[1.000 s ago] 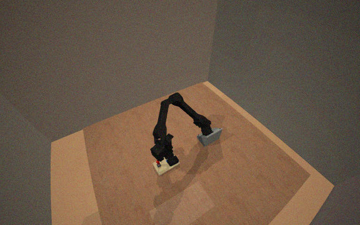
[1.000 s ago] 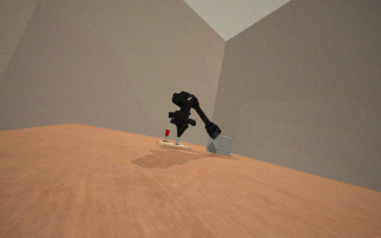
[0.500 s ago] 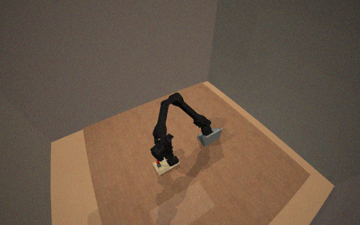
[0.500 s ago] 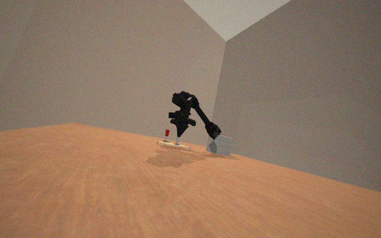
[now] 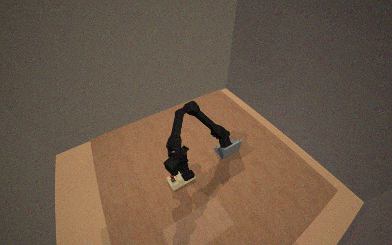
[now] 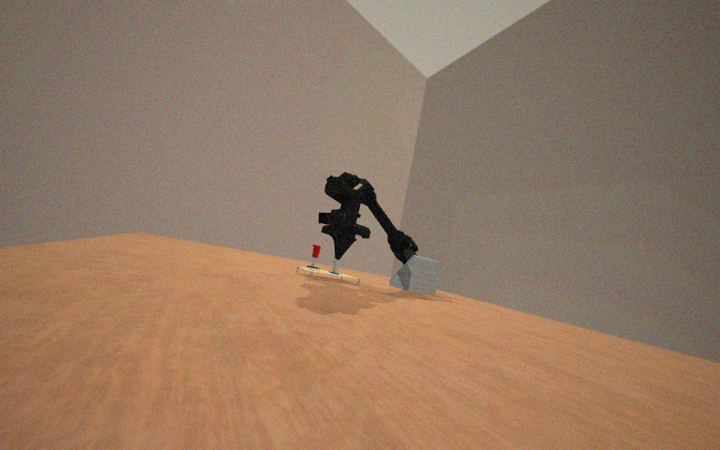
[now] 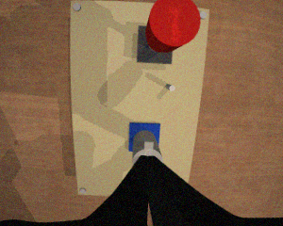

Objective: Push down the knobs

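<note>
- Over the blue pot [image 5: 181,175] [image 6: 334,272] [image 7: 136,129], the jaws of the gripper [image 5: 187,175] [image 6: 337,257] [image 7: 145,162] are pressed together, and nothing is pinched between them.
- By the tips, a grey post [image 6: 335,264] [image 7: 143,137] is seen, round, with a pale end. It may be the knob on its shaft, but that cannot be told for sure.
- The push on the blue pot seems to be the step in hand. Whether the tips are touching the post is hidden.
- Next, a straight, soft push down is called for, until the pot is met. If the push is made at a slant, the pot could be broken loose.
- Farther out, the red knob [image 5: 172,176] [image 6: 316,251] [image 7: 174,21] is held up high on its thin shaft [image 6: 313,261], over the dark pot [image 5: 173,180] [image 6: 312,266] [image 7: 155,56]. It must be pushed down too.
- The red knob is shaped like a cup and looks smooth. The pots are made flat and square.
- Under both pots, the board [image 5: 178,184] [image 6: 322,272] [image 7: 184,113] is held off the table [image 5: 252,188] [image 6: 352,362] [image 7: 245,118] by short legs. It is thin, pale yellow and longer than it is wide.
- The table is marked with brown streaks, like wood.
</note>
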